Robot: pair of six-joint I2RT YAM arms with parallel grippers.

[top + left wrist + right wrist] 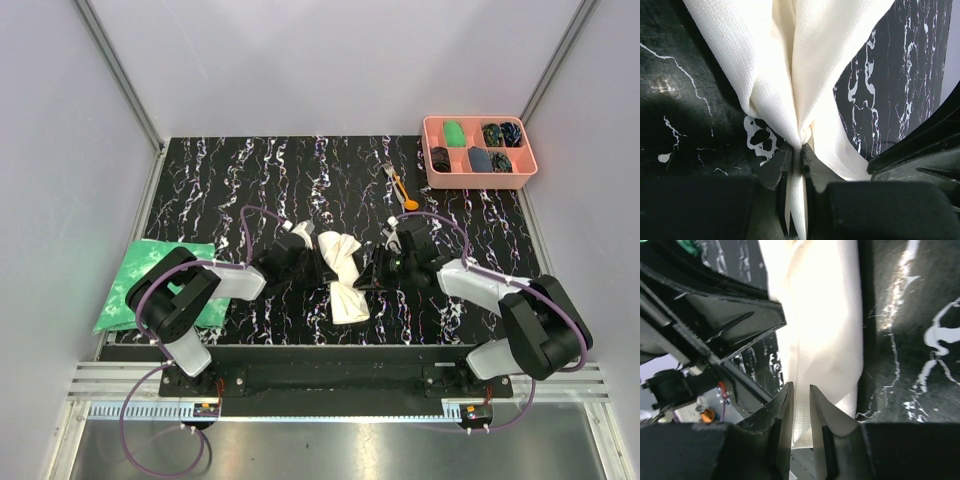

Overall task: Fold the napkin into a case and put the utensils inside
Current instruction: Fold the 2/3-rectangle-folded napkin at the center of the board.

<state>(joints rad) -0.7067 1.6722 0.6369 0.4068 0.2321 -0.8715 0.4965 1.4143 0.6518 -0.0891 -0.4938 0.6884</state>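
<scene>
The napkin [343,268] is seen bunched and twisted near the middle of the black marbled table [250,180], between the two arms, with its lower end spread flat toward the near edge. It is not yet shaped into a case. The left claw [799,151] is clamped on the napkin where the cloth is gathered into a tight pinch, and wide folds fan away from that point. The right claw [801,392] is closing on a flat edge of the same napkin from the opposite side, with cloth filling the narrow gap between its fingers. The utensils [400,186] are left lying on the table farther back, near a pink tray [427,150]. A green mottled cloth [140,275] is draped at the table's left edge.
</scene>
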